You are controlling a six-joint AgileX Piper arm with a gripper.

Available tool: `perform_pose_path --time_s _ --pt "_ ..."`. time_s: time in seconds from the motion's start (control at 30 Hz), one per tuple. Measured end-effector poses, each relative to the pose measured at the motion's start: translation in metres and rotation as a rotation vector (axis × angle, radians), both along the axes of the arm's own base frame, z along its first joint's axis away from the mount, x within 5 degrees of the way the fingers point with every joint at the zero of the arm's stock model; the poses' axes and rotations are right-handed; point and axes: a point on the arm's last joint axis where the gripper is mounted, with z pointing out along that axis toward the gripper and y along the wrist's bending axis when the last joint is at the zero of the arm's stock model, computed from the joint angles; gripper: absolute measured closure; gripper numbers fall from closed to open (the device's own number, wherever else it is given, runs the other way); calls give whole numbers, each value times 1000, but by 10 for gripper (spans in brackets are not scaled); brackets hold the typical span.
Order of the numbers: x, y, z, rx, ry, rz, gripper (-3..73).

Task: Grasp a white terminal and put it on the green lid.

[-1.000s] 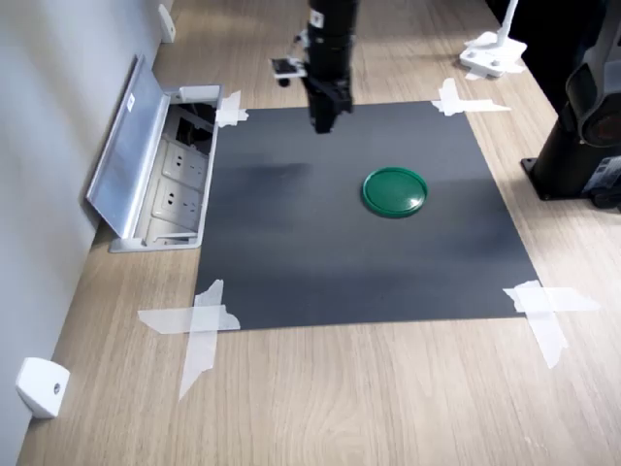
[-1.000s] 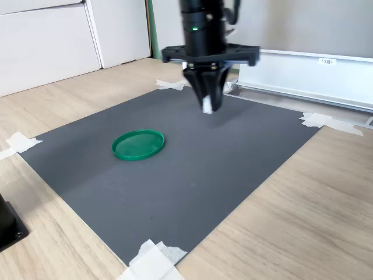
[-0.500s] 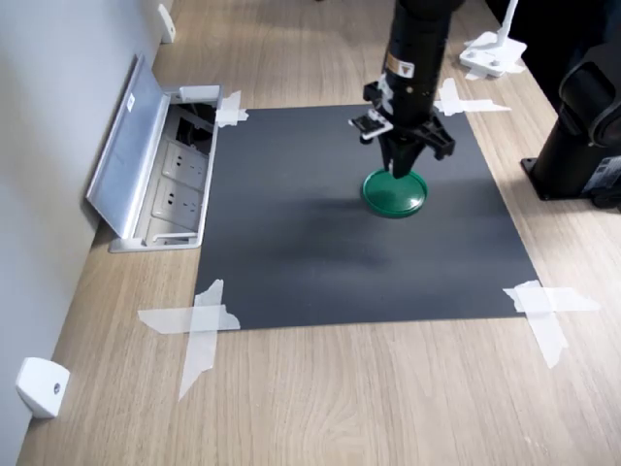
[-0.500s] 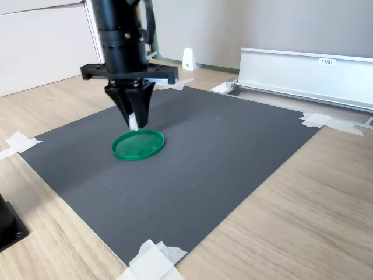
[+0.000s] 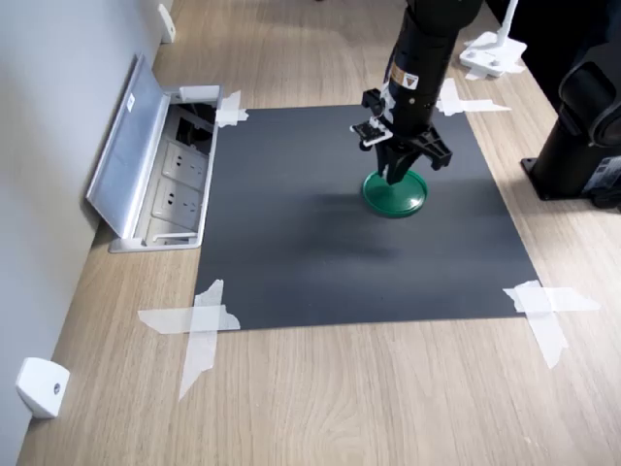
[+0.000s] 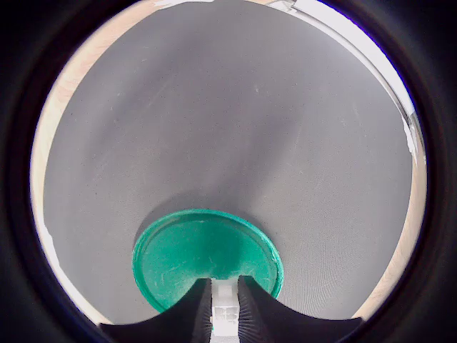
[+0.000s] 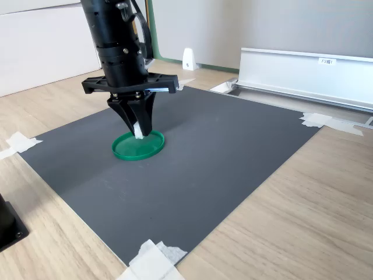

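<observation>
The green lid point(image 5: 398, 197) point(image 7: 133, 149) point(image 6: 193, 250) lies flat on the dark grey mat point(image 5: 320, 233). My gripper point(image 5: 396, 175) point(image 7: 139, 133) point(image 6: 225, 307) points straight down just over the lid and is shut on the white terminal point(image 7: 139, 132) point(image 6: 224, 304), a tiny white block pinched between the black fingertips. In the wrist view the terminal sits over the lid's inner face, near its rim. Whether the terminal touches the lid cannot be told.
White tape point(image 5: 199, 325) holds down the mat's corners. An open metal socket box point(image 5: 155, 170) lies along the first exterior view's left. A black stand base point(image 5: 582, 146) sits at the first exterior view's right. A white wedge block point(image 5: 41, 386) rests by the wall.
The gripper carried the white terminal from the mat's far side over to the green lid, then sank lower over it.
</observation>
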Motion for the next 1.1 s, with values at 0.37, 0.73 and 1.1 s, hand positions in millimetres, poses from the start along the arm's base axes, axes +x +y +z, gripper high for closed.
perform_pose_path --time_s 0.37,0.73,1.1 --pt "0 0 0 -7 1 30 398" --pt "-2 0 8 1 -38 1 221" --pt "-24 -2 72 40 -378 -74 359"
